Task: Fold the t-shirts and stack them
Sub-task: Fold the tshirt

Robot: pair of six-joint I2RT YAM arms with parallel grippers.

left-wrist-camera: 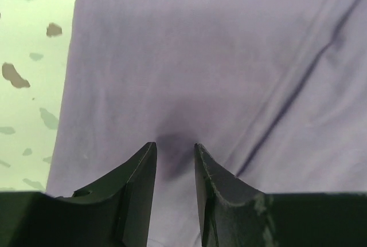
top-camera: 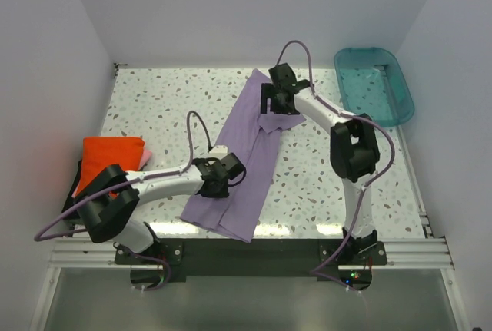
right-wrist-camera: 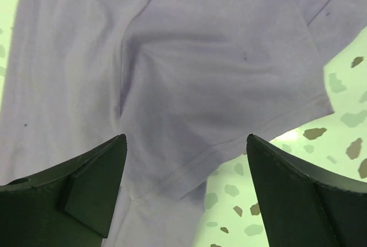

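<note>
Purple shirt [top-camera: 247, 147] lay diagonally mid-table. Left gripper [left-wrist-camera: 175, 148] was partly open over its near part; right gripper [right-wrist-camera: 186, 139] was spread wide over the far sleeve. Orange shirt [top-camera: 111, 156] lay far left, tub [top-camera: 374, 85] far right.

My arms [top-camera: 165, 183] are white with fat black joints. Thin purple cables [top-camera: 190, 124] loop over them. My left pincer [left-wrist-camera: 175, 149] and right pincer [right-wrist-camera: 184, 141] are black and pointy.

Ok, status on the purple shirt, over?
Left gripper partly open over lavender t-shirt, near end. Right gripper open above its sleeve, far end. Shirt lies long, diagonal, mid-table. Nothing blocking; orange t-shirt sits far left.
</note>
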